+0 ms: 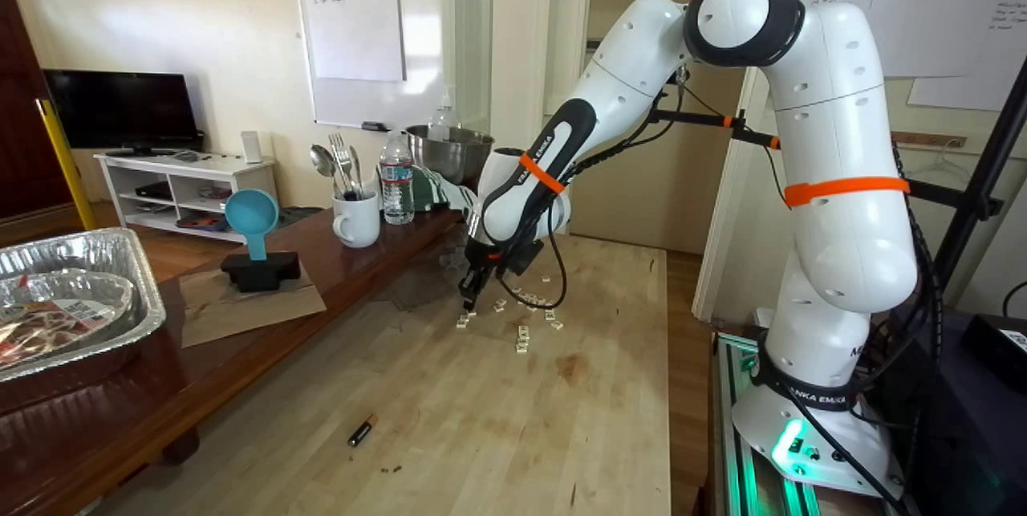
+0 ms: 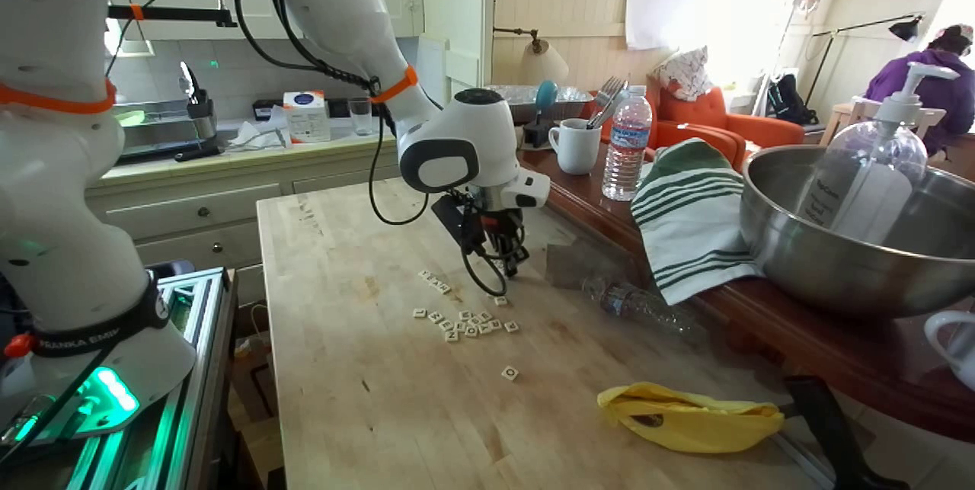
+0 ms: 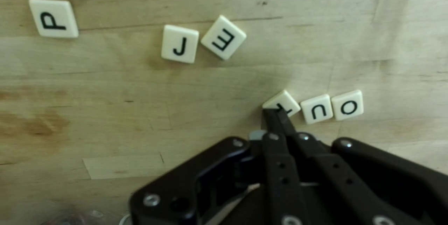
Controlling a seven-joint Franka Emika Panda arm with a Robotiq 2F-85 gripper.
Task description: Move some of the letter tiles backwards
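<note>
- Gripper (image 3: 279,115): fingers pressed tog., tips point down twd table (image 1: 449,404).
- Partly hidden letter tile (image 3: 282,102) sits right at tips (touching or just below, can't tell).
- U tile (image 3: 316,109) & O tile (image 3: 347,105) in a row w/ it, just beside tips.
- J tile (image 3: 180,44) & E tile (image 3: 223,37) nr, up-left of tips in wrist view.
- Other letter tiles (image 2: 471,331) scattered nr gripper; clear bottle (image 2: 632,301) lies nr too.

Bright glare on the whiteboard (image 1: 422,46)
</note>
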